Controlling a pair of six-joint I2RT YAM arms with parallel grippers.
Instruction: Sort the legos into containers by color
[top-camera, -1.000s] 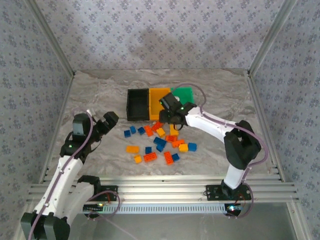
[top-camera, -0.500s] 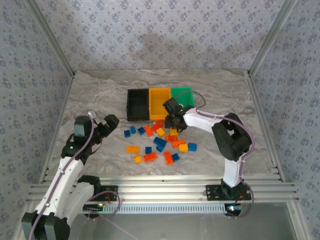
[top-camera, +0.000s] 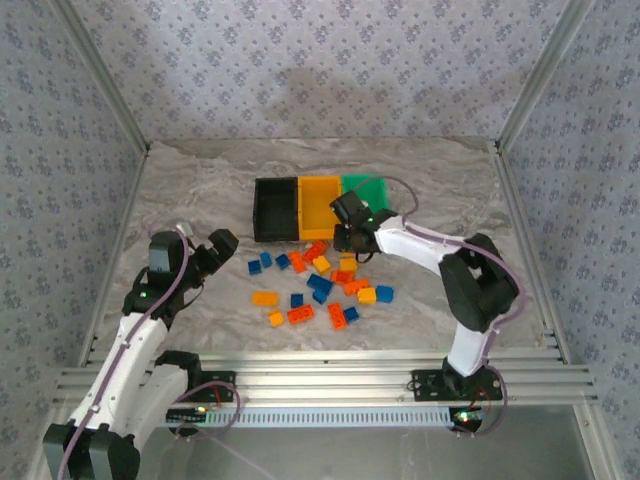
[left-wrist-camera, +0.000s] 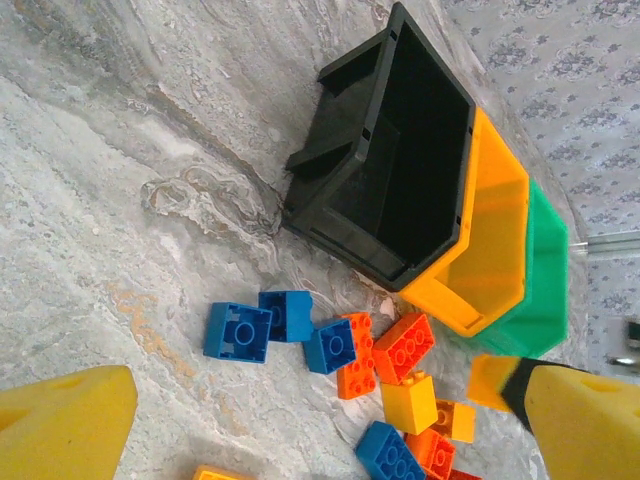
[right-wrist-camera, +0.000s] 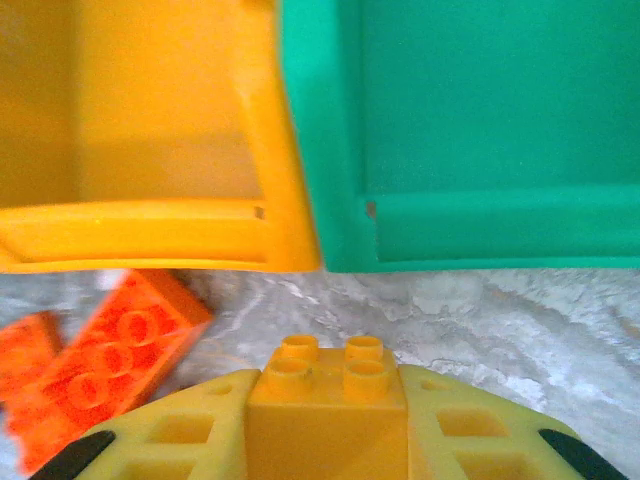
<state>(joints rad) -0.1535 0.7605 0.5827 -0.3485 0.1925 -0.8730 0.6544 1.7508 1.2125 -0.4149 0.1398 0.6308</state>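
The right gripper (top-camera: 346, 237) is clamped on a yellow-orange brick (right-wrist-camera: 325, 388), studs up, with a finger pressed against each side of it. In the right wrist view the brick sits at the bottom centre, just short of the containers' front walls. Whether it is clear of the table (top-camera: 200, 180) I cannot tell. The main risk is a wrong drop. The brick lines up almost with the seam where the yellow-orange bin (right-wrist-camera: 150, 232) in the upper left meets the green bin (right-wrist-camera: 470, 235) in the upper right. A straight push forward could therefore land it in the green one or leave it perched on the shared wall, so the move probably needs a shift toward the left of the frame. A second risk is height: both front rims stand between the brick and the bin floors. A low carry could knock the brick against a rim, twisting it out of the grip or shoving the joined row, black bin (top-camera: 275, 210) included. A red-orange brick (right-wrist-camera: 115, 345) lies just in front of the yellow-orange bin at the lower left, and a dipping finger could nudge it. The left gripper (top-camera: 213, 246) hangs with its jaws wide apart and nothing between them, at the left of the overhead view, well apart from the loose legos (top-camera: 320, 288) at centre, so a clash between the arms looks unlikely for now.
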